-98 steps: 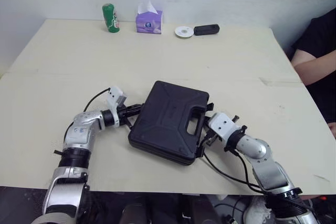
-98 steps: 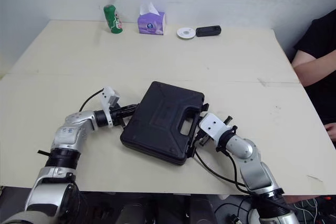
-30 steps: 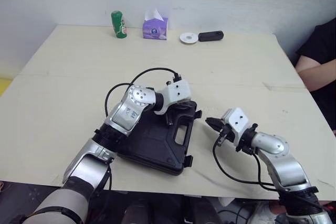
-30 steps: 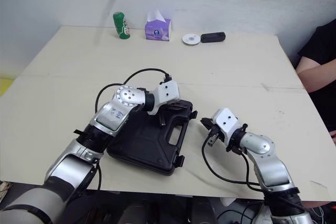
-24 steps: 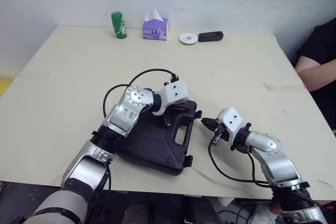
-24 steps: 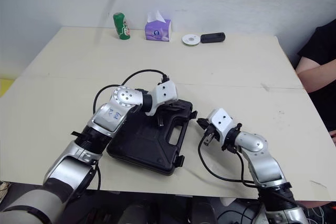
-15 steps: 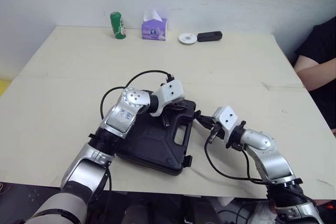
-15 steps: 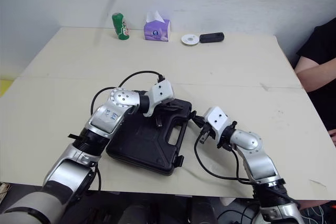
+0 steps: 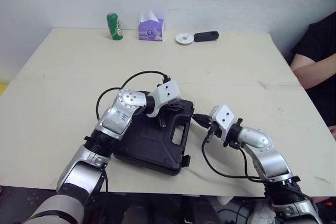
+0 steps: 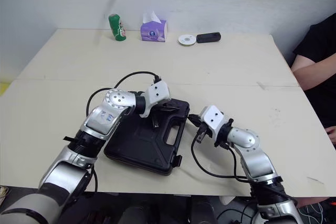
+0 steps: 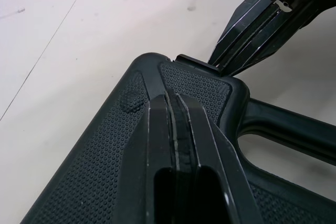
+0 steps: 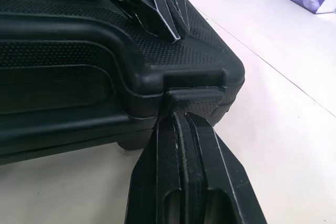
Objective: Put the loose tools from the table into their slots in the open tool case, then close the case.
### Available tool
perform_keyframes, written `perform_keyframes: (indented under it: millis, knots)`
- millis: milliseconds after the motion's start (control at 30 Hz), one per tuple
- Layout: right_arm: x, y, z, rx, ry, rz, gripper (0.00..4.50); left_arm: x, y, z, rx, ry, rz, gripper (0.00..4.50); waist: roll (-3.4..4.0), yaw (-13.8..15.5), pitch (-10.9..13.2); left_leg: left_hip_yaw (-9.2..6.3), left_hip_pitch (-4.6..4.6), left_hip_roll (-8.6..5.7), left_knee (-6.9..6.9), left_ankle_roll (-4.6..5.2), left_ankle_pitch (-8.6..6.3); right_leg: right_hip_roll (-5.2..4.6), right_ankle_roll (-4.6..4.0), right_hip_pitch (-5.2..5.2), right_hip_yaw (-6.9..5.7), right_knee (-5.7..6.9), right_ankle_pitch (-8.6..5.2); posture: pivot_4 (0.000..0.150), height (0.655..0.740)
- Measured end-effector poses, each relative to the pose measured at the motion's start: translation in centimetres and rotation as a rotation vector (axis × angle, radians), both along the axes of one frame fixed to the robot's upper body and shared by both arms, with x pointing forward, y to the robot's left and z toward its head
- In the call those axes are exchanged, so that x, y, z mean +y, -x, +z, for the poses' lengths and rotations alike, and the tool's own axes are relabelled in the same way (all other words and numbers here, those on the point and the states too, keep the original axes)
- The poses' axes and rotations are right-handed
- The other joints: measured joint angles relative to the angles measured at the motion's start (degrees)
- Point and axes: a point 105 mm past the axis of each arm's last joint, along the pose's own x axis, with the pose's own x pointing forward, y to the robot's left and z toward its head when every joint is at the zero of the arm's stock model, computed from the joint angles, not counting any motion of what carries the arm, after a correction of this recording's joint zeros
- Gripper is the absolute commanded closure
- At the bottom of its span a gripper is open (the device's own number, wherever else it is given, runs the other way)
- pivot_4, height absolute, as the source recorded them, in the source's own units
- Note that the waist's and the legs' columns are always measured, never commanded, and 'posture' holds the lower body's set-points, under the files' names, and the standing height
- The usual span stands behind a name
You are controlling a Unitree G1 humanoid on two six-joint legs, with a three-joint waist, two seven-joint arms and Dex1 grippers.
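The black tool case (image 9: 149,145) lies closed on the table, its handle (image 9: 178,132) facing my right arm. My left gripper (image 9: 164,121) is shut, its fingertips (image 11: 176,100) pressing on the lid near the case's far handle-side corner. My right gripper (image 9: 197,120) is shut too, with its tips (image 12: 181,116) against the small latch tab (image 12: 194,97) on that same corner. In the left wrist view the right gripper (image 11: 252,30) meets the corner from the other side. No loose tools show on the table.
Along the table's far edge stand a green can (image 9: 112,26), a purple tissue box (image 9: 151,25), a white disc (image 9: 184,38) and a black device (image 9: 206,36). A person's arm (image 9: 315,72) rests at the right edge. A second latch (image 9: 185,160) sits near the case's front corner.
My right gripper has slid left until its tips touch the case's corner latch. The left gripper stays on the lid. The camera has shifted slightly.
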Motion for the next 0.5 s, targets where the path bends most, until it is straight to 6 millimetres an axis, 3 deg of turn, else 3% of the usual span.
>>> perform_keyframes:
  millis: [500]
  knots:
    - [0.5,-1.2,0.7,-0.026,0.039,0.03,4.5,0.4,0.0,0.0,-0.004,-0.003,0.007,4.4,0.05,-0.37,-0.03,0.02,0.07,0.02,-0.11,-0.21,-0.1,0.0,-0.04,-0.01,0.01,0.0,-0.02,0.15,0.74]
